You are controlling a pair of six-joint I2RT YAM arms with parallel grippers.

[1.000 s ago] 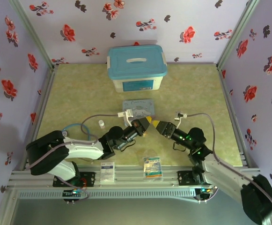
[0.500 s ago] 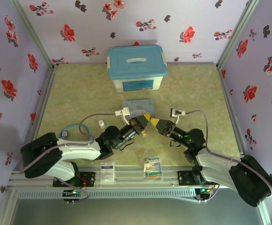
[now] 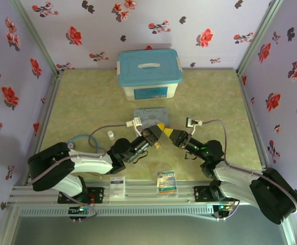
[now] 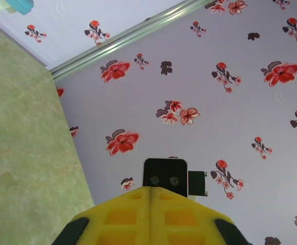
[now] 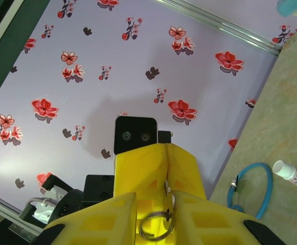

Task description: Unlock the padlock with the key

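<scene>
**Surface and room.** The tabletop (image 3: pixel 87 97) is a green marbled sheet. Lilac walls (image 3: pixel 15 61) printed with red flowers close it in on three sides, with an aluminium post (image 3: pixel 36 38) at each far corner. A slotted rail (image 3: pixel 143 196) runs along the near edge and carries two packets (image 3: pixel 166 182).

**Objects.** A box (image 3: pixel 149 74) with a blue lid stands against the far wall at centre. A grey tin (image 3: pixel 151 117) lies between the box and the hands, just beyond their tips. A white bottle (image 3: pixel 110 134) and a blue loop (image 3: pixel 81 140) lie left of centre, beside the left arm.

**Hands.** The two hands meet tip to tip at mid-tabletop.
- The left hand (image 3: pixel 157 133) is clenched, its yellow fingers pressed flat together. What they pinch is hidden.
- A brass speck just below the left hand may be the padlock (image 3: pixel 158 145), but it is too small to confirm.
- In the right wrist view the key (image 5: pixel 168 196), on its wire ring, sits in the narrow gap of the right hand (image 3: pixel 168 136) and points at the left fingers.
- Whether the right hand clamps the key cannot be told.

**Open room.** Green surface runs from the hands to the right wall and into the far-left corner.
</scene>
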